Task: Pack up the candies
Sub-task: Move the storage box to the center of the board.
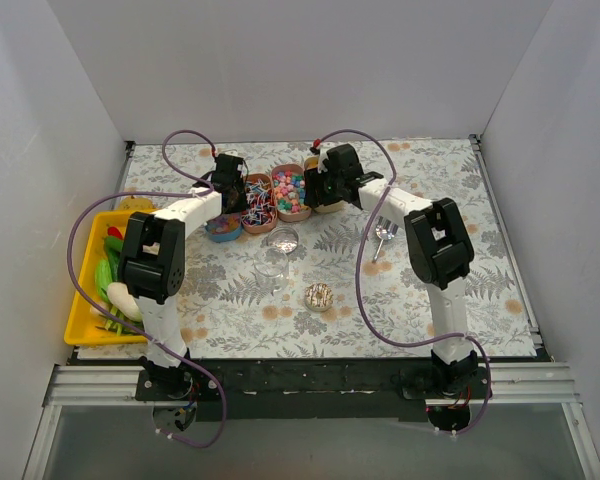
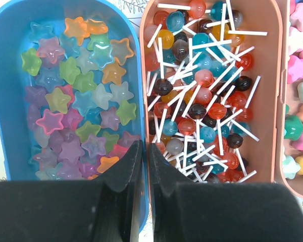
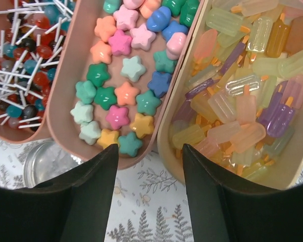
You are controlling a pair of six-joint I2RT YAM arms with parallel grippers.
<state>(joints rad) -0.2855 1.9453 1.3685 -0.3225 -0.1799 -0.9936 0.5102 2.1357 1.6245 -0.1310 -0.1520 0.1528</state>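
Left gripper (image 2: 145, 147), closed, grips the touching rims of the blue and lollipop trays; right gripper (image 3: 149, 151), open, astride the adjoining walls of the star and popsicle trays.

Fern-print table (image 1: 460, 290) carrying:
- four oval trays (image 1: 293, 216) sitting in row, 12 o'clock
- clear jar (image 1: 273, 268) standing near centre
- small round piece (image 1: 319, 297) lying, 6 o'clock
- metal scoop (image 1: 383, 235) lying, 3 o'clock
- yellow bin (image 1: 80, 325) resting, 9 o'clock

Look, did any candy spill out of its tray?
Nothing stands out. The see-through star candies sit inside the blue oval tray, the little lollipops inside the pink oval tray, the pastel stars and popsicle-shaped gummies inside theirs. No candy shows on the leafy tablecloth.
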